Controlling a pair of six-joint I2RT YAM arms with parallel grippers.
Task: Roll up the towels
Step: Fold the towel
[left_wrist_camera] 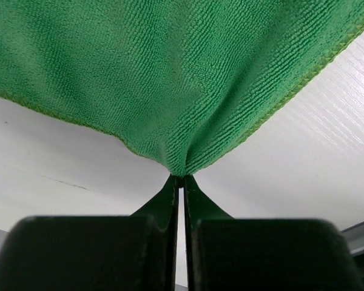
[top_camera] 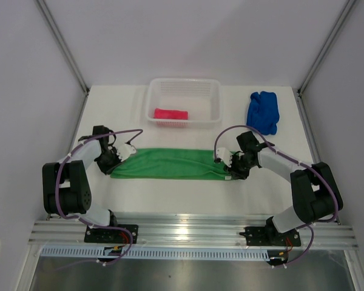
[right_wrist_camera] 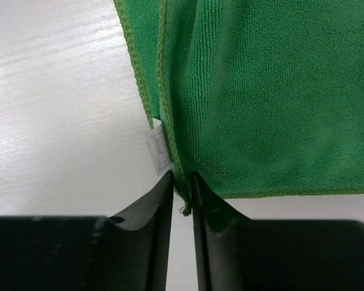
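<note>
Left end effector (left_wrist_camera: 179, 179) clenched a corner of the green microfibre cloth towel (top_camera: 167, 162). Right end effector (right_wrist_camera: 182, 179) straddled its opposite hem; grip could not be confirmed. Print on the small white tag (right_wrist_camera: 158, 148) there was illegible.

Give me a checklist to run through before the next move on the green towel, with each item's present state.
1. Hold of the left end effector: ok. Its jaws are shut on the left end of the long folded green microfibre towel.
2. Hold of the right end effector: cannot tell. The towel's hemmed right corner sits between its jaws, and a narrow gap shows.
3. Towel flat as a strip on the white table: ok.
4. Strip free of other things: ok. The crumpled royal blue cloth towel lies apart at the far right, and the bright pink cloth towel lies inside the white plastic mesh basket.
</note>
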